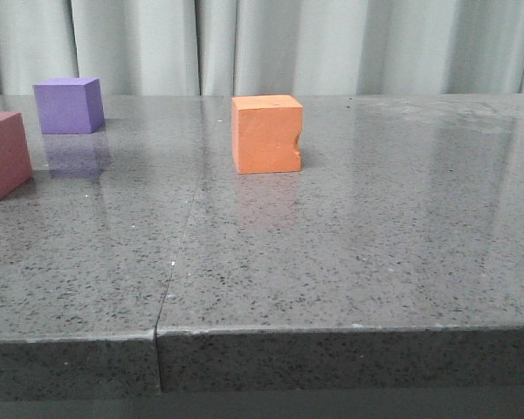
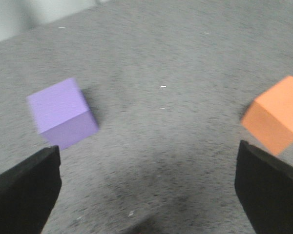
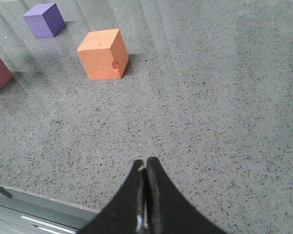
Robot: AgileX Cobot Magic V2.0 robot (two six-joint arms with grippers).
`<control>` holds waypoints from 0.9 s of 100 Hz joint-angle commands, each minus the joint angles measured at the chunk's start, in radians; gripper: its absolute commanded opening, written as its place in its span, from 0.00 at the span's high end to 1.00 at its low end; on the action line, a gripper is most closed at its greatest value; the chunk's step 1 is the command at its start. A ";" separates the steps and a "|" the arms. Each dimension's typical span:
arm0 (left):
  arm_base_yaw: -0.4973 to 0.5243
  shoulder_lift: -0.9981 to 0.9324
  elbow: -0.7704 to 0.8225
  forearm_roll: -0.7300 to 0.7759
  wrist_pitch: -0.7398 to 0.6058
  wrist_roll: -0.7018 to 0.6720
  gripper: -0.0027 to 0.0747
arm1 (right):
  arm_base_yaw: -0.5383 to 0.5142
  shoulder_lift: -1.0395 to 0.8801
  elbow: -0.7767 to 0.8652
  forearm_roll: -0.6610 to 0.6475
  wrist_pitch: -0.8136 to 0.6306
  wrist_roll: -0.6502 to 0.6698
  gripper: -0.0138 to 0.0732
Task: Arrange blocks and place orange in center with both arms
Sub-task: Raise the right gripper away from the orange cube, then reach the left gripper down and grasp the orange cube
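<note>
- Front view: the orange cube [image 1: 266, 133] sits near mid-table on the grey speckled table [image 1: 349, 262], notch on its right edge; the purple cube [image 1: 68, 105] stands far left and behind, the pinkish-red cube [image 1: 2, 154] at the left edge.
- Left gripper [image 2: 146, 187] hovers above the table, jaws wide apart, holding nothing, between purple and orange cubes.
- Right gripper [image 3: 144, 195] has its jaws pressed together, empty, well apart from the orange cube.
</note>
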 commanded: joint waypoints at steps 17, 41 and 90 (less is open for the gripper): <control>-0.011 0.129 -0.199 -0.354 0.144 0.394 0.07 | -0.002 0.008 -0.025 -0.016 -0.076 -0.007 0.92; -0.035 0.250 -0.303 -0.486 0.280 0.705 0.07 | -0.002 0.008 -0.025 -0.016 -0.076 -0.007 0.92; -0.174 0.440 -0.420 -0.472 0.270 0.715 0.07 | -0.002 0.008 -0.025 -0.016 -0.076 -0.007 0.92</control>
